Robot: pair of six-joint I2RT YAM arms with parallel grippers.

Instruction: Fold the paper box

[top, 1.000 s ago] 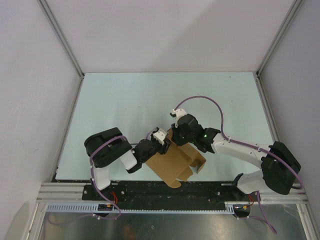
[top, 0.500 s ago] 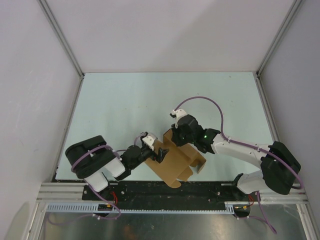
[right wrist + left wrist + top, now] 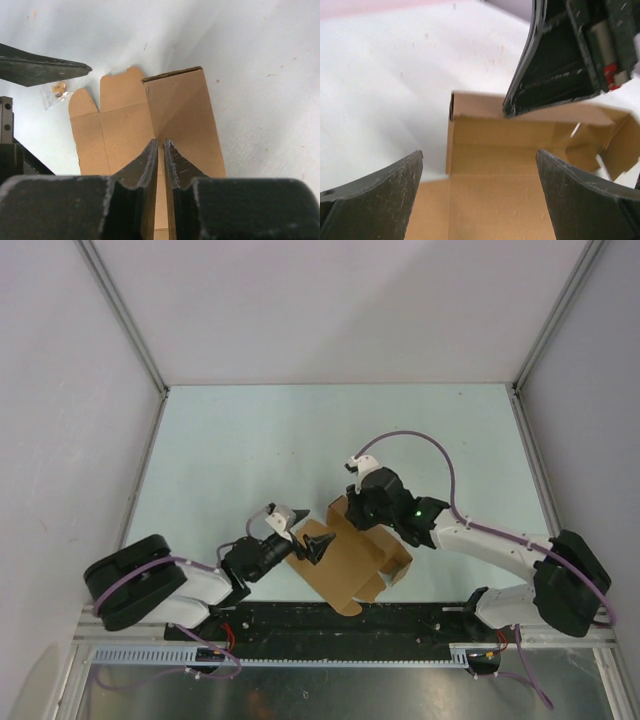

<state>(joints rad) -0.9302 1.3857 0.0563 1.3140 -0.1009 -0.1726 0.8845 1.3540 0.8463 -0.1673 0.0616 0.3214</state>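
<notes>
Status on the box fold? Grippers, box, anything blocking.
Left gripper open over the box, left side. Right gripper pinched on a box wall. Box partly folded, flaps lying flat. Small scrap beside it, nothing blocking.

paper box (image 3: pixel 350 562) at the near edge of the tabletop (image 3: pixel 250 455), left end effector (image 3: pixel 314 544) at its left side, right end effector (image 3: pixel 354 513) on its far wall

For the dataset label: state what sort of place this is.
Probably a lab robot test cell: plain white walls and metal frame posts enclose a pale table, and a left arm and right arm on a base rail work on a paper box.
</notes>
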